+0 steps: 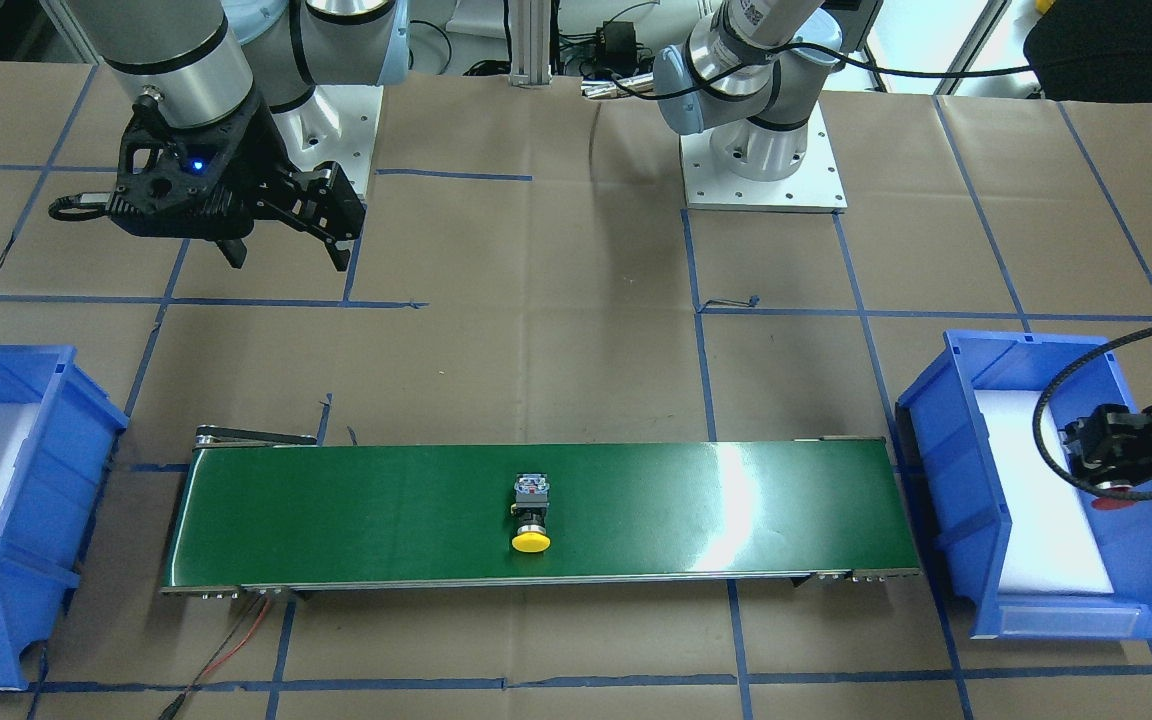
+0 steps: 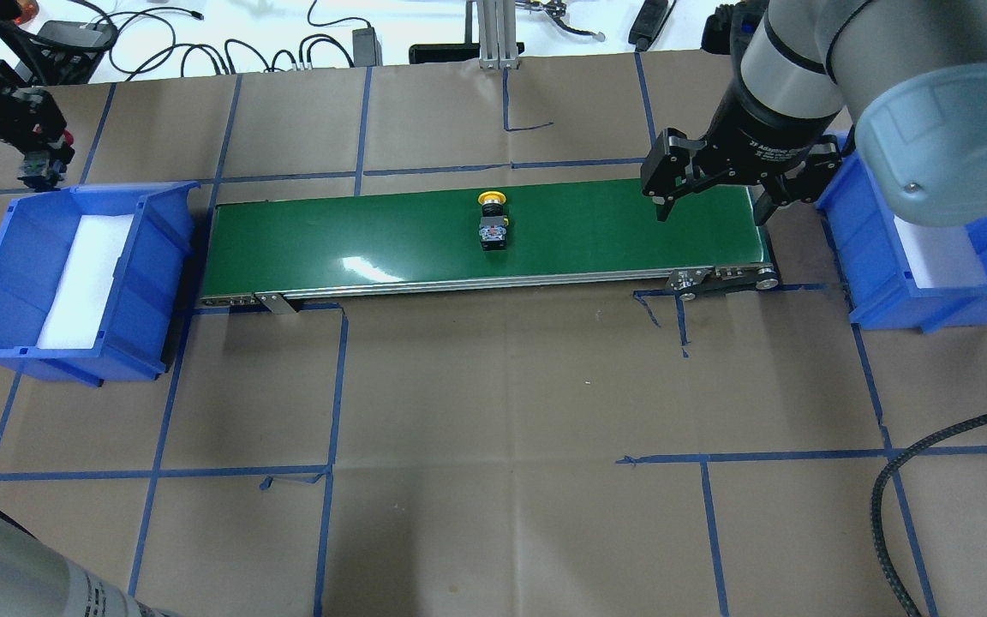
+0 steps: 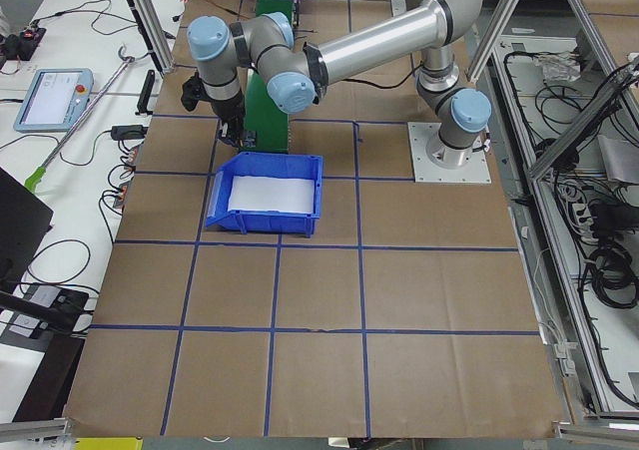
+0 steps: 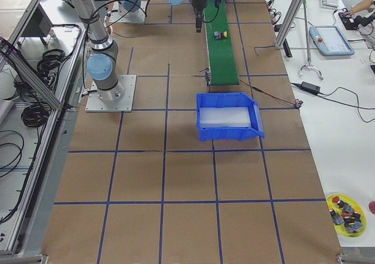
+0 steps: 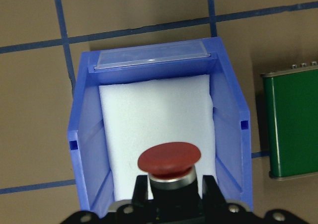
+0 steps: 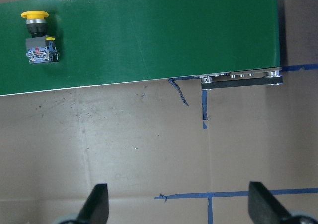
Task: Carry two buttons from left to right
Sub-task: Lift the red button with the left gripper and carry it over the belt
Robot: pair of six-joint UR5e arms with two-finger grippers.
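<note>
Red button (image 5: 169, 160), closest to the left wrist camera, is clenched by its dark body between the left gripper's (image 5: 174, 185) fingers (image 5: 140, 188), cap facing out, held over the white foam (image 5: 154, 110) at one end of the left bin (image 5: 87, 159). Yellow button (image 2: 493, 224) lies on its side at about the middle of the green belt (image 2: 356, 231), cap pointing away from the robot, well apart from both grippers. Over the table beside the belt's right end hangs the right gripper (image 2: 710, 210), its fingers (image 2: 660, 210) spread wide and released; the yellow button is off to the left of them. Counted: two buttons, one red and one yellow; two blue bins, the left one and the right bin (image 2: 879, 266), one off each end of the belt; one belt; two grippers. The right wrist view shows the open fingers (image 6: 97, 206) with only the brown paper surface (image 6: 174, 149) between them and the yellow button (image 6: 37, 35) up in the corner. The front view shows the red cap (image 1: 1116, 497) under the left gripper (image 1: 1101, 455) over the foam, where overhead it is barely visible. Only the right-side view shows a yellow dish (image 4: 346, 212) of small parts on the white bench.
</note>
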